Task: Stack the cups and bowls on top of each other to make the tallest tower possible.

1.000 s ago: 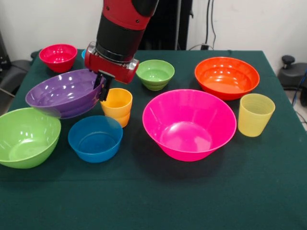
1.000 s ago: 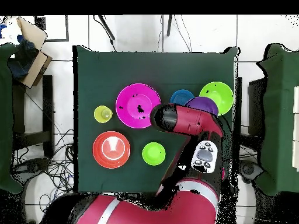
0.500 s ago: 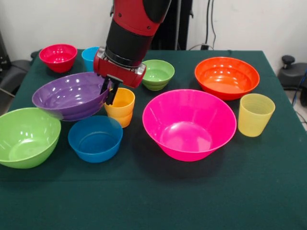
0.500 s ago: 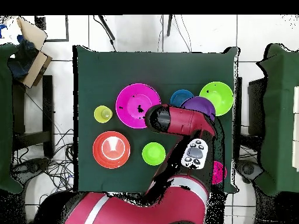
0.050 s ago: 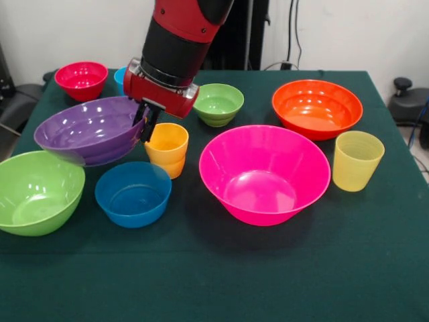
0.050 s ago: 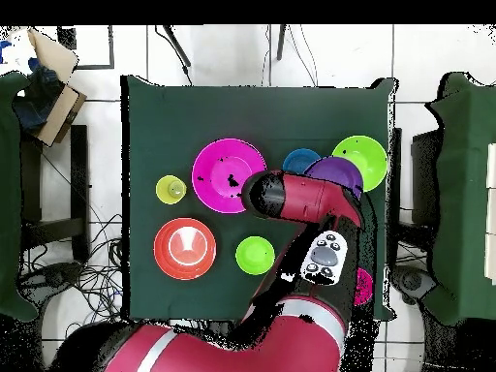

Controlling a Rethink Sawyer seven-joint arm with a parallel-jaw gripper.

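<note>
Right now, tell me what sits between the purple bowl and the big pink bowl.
The orange-yellow cup, seen in the front view beside the end effector.

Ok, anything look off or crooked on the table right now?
Only the purple bowl: it hangs tilted, one rim pinched by the gripper, its low side over the lime bowl. The other bowls and cups sit upright on the table; nothing looks spilled or broken.

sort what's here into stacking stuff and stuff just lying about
For the job:
- glossy purple plastic bowl, rim held in the tool
- big pink plastic bowl
- orange-yellow plastic cup
- mid blue plastic bowl

Lying about:
- cardboard box beside the table
- cables on the floor
</note>
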